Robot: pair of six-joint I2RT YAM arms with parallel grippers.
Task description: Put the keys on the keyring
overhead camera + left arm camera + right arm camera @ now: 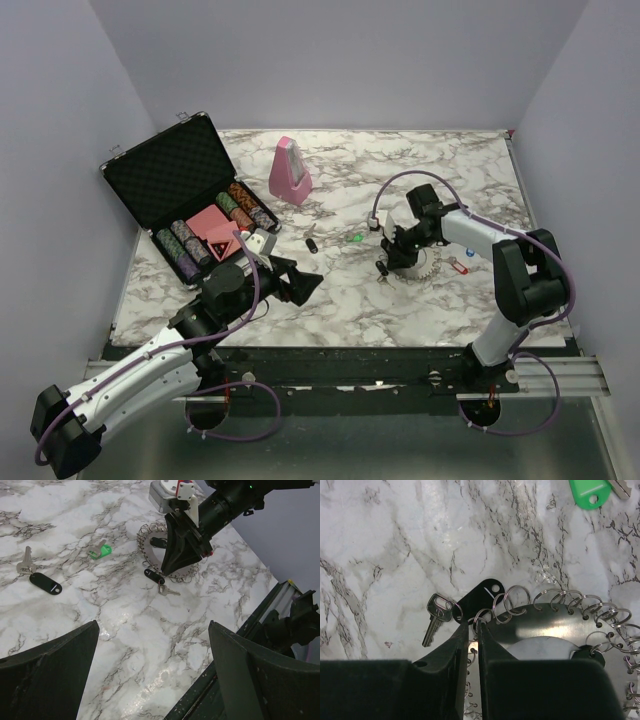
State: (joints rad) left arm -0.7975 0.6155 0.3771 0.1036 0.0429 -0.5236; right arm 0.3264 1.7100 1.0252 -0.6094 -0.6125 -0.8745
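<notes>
The keyring (555,630) is a silvery disc with small wire loops round its rim; it also shows in the top view (428,266) and the left wrist view (150,532). My right gripper (474,626) stands over its left edge, jaws nearly together, pinching one small rim loop. A black-tagged key (436,616) lies just beyond the fingertips, its tag (482,596) touching the rim. A green-tagged key (590,491) lies farther off. Another black-tagged key (44,582) lies alone to the left. Red (458,267) and blue (443,257) tags sit by the keyring. My left gripper (300,285) is open and empty above the table.
An open black poker-chip case (190,195) stands at the back left. A pink metronome (289,170) stands behind the middle. The table's near edge and a metal rail (260,625) run close under my left gripper. Purple walls enclose the table.
</notes>
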